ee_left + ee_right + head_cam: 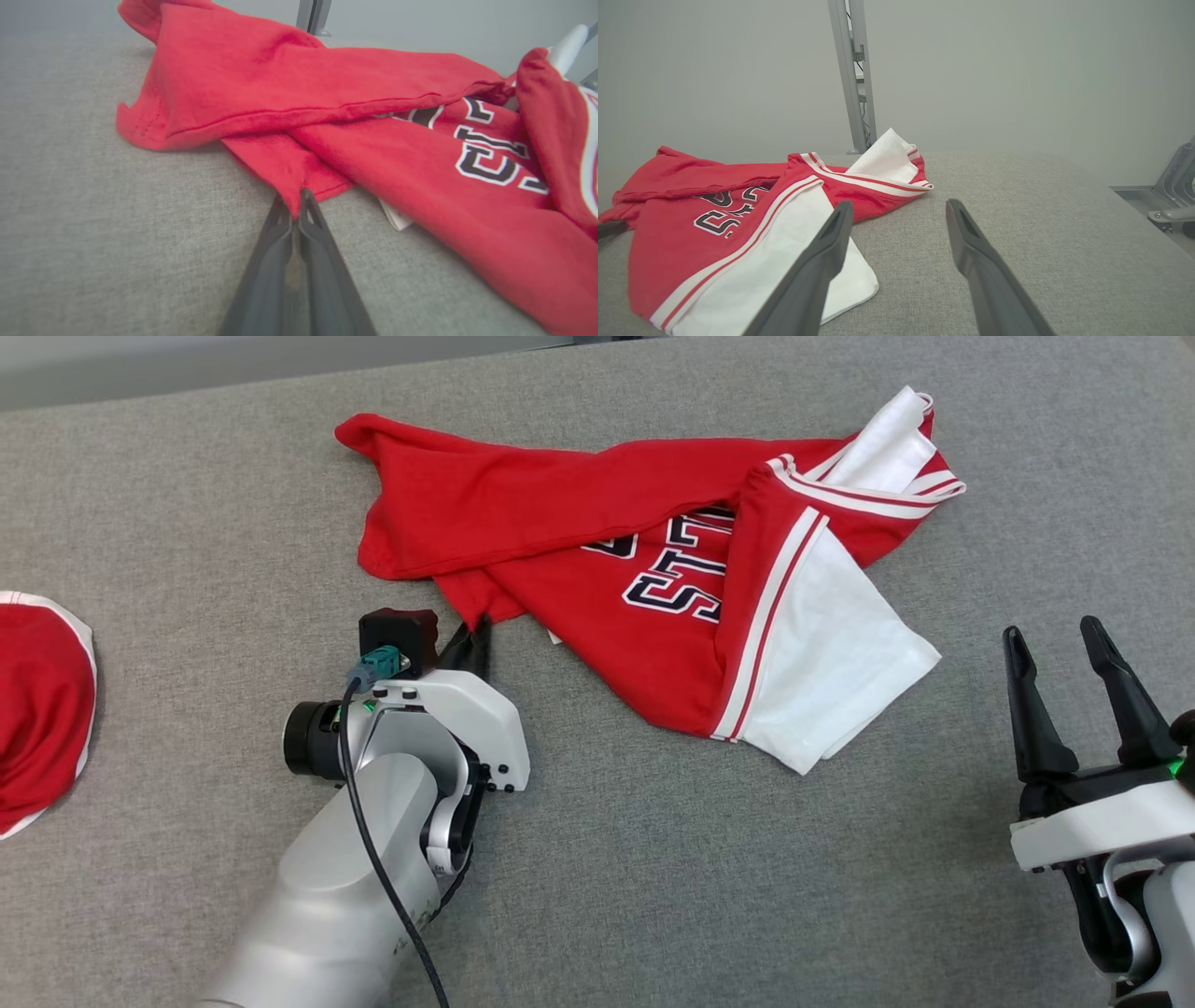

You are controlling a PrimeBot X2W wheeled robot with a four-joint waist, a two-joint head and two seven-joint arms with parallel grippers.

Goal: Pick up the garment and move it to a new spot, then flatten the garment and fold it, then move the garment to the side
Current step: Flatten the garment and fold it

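Note:
The garment [597, 532] is a red shirt with white sleeves and dark lettering, lying crumpled across the middle of the grey surface. My left gripper [476, 635] sits at the shirt's near-left corner. In the left wrist view the left gripper [295, 210] is shut, pinching a fold of the red hem of the garment [289, 163]. My right gripper [1060, 658] hovers open at the right, apart from the cloth, a little right of the white sleeve [831, 663]. In the right wrist view the right gripper [896, 210] holds nothing, with the garment [738, 219] to its left.
A second red cloth with white trim [37, 709] lies at the left edge. The grey padded surface [187, 523] extends all round. A metal post [852, 79] stands behind the far edge, and a metal bracket [1174, 186] sits off the right side.

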